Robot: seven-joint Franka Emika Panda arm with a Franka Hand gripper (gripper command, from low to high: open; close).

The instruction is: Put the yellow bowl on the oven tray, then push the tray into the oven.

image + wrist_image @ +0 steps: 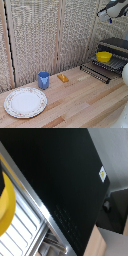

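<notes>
On the baking sheet (111, 64), yellow dish (104, 56), oven (116, 46) door down

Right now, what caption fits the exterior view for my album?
Yellow dish sits on the baking sheet at the oven, robot hand raised above.
</notes>
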